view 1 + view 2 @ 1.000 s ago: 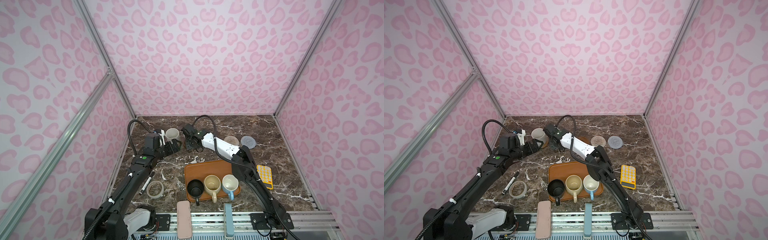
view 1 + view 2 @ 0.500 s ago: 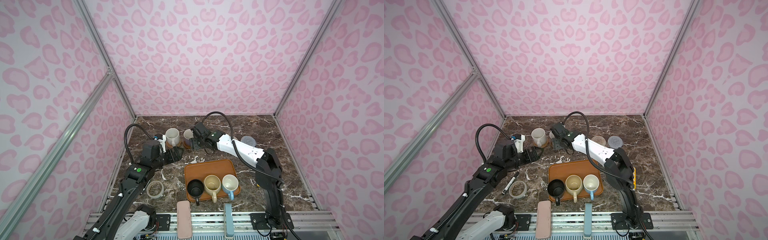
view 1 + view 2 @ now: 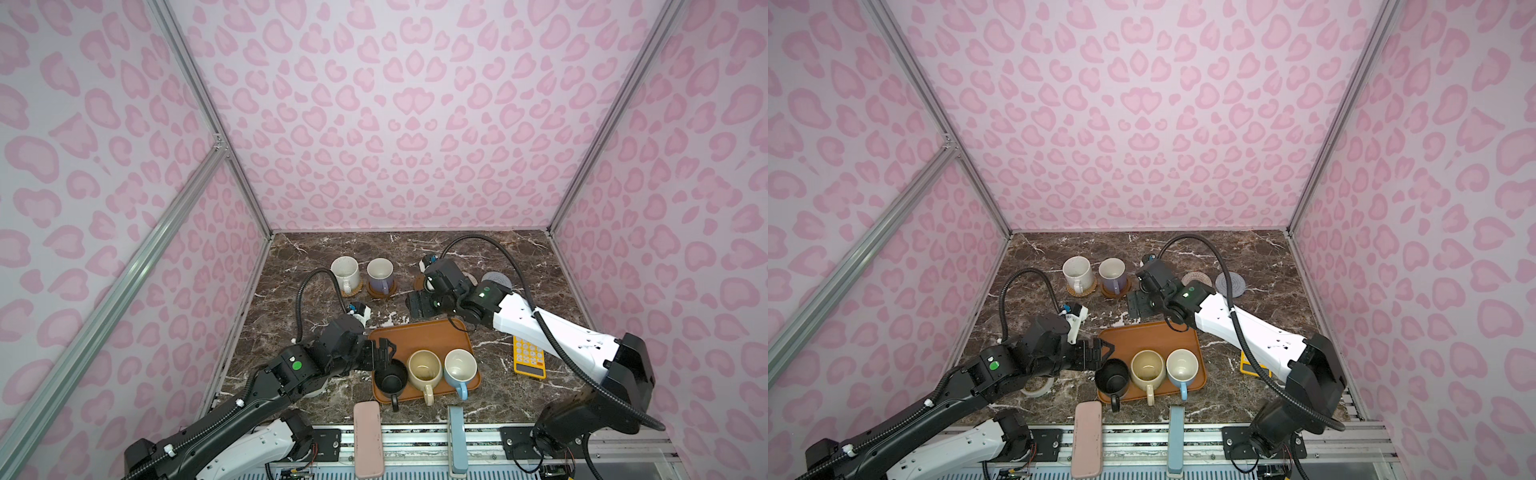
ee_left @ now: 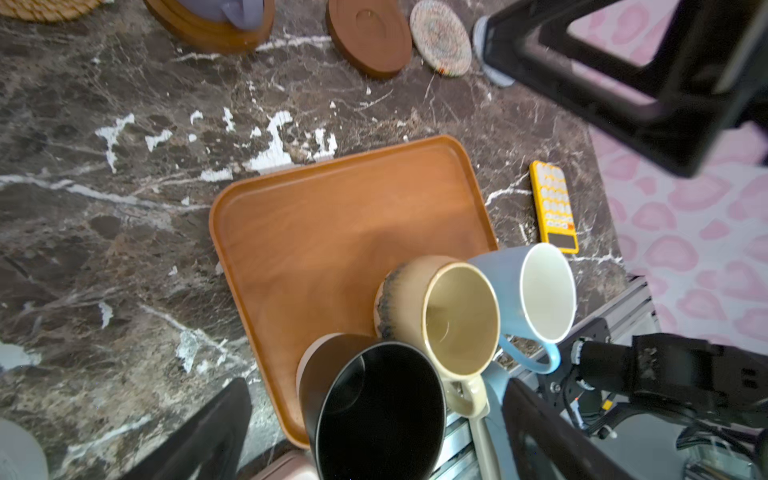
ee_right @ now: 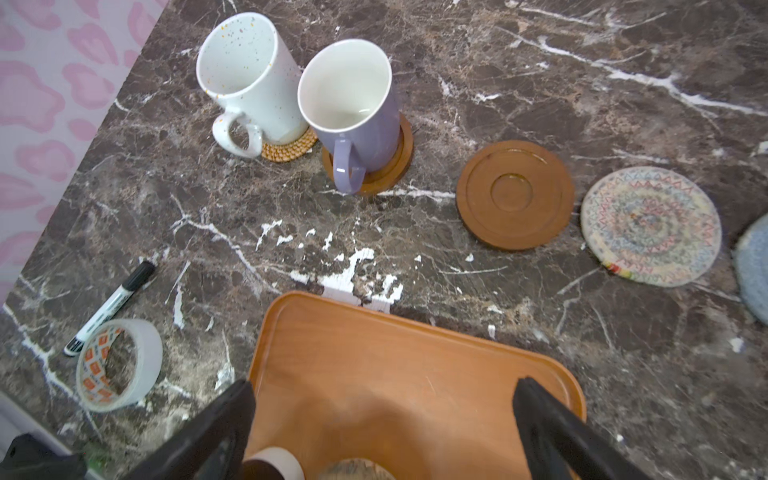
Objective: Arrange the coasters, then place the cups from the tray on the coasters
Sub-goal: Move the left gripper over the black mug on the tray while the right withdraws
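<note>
Okay, all placed against the tray, left to right:

- Tape roll and marker: on the marble table, left of the tray, near each other.
- Left gripper: at the tray's left edge by its near corner. Jaws are spread wide and hold nothing. In the left wrist view the black mug sits between the fingers with a gap on both sides.
- Speckled white mug: off the tray, beyond its far left corner. Upright on the rattan coaster, handle towards the tray.
- Lavender mug: beyond the tray's far edge, just beside the white mug. Upright on a wooden coaster.
- Black mug: on the tray, near left corner, upright.
- Cream mug: on the tray, middle of the near row, touching or almost touching the black one.
- Light blue mug: on the tray, near right corner.
- Right gripper: just beyond the tray's far edge. Fingers are wide apart with nothing between them.
- Second wooden coaster: beyond the tray's far edge, bare, mostly hidden by the right arm in both top views.
- Beige-pink woven coaster: beyond the tray's far right corner, bare.
- Grey-blue woven coaster: further right in the same row, bare.
- Calculator: flat on the table right of the tray.
</note>
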`<state>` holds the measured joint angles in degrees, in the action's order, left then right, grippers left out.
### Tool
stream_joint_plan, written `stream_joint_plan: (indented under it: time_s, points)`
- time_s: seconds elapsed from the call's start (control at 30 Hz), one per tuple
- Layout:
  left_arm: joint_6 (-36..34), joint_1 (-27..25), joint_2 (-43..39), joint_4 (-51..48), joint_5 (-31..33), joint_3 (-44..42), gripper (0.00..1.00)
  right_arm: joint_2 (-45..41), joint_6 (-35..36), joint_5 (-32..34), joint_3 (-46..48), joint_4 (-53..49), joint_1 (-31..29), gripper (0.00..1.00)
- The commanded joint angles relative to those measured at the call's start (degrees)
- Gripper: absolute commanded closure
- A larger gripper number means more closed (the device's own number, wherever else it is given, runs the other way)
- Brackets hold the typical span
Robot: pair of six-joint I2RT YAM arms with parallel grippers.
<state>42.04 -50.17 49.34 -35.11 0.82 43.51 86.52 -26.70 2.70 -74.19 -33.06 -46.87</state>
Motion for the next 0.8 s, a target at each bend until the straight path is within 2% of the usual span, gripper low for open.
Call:
stream_joint_plan:
  time_s: [0.0,0.27,0.53,0.63,0.77]
  points:
    - [2.46,-4.18,1.18,-3.06,5.6,-0.38,0.04,-3.29,1.58,-1.8,3.39,-3.37,0.28,0.01]
    - [8.04,-15.08,3.18,-9.73,13.69,2.41,0.04,-13.03,-0.1,-1.69,14.75,-4.13,2.09,0.01]
    - [17.65,-27.01,7.51,-15.15,21.61,3.53,0.03,-20.0,0.07,-2.44,19.69,-5.82,3.36,0.01]
    - [20.05,-29.43,8.7,-10.24,21.54,1.01,0.02,-22.25,0.16,-2.78,21.61,-4.92,3.45,0.01]
    - [21.97,-29.64,12.66,-8.31,22.22,-0.4,0.03,-23.49,0.07,-3.75,22.15,-5.08,3.48,0.01]
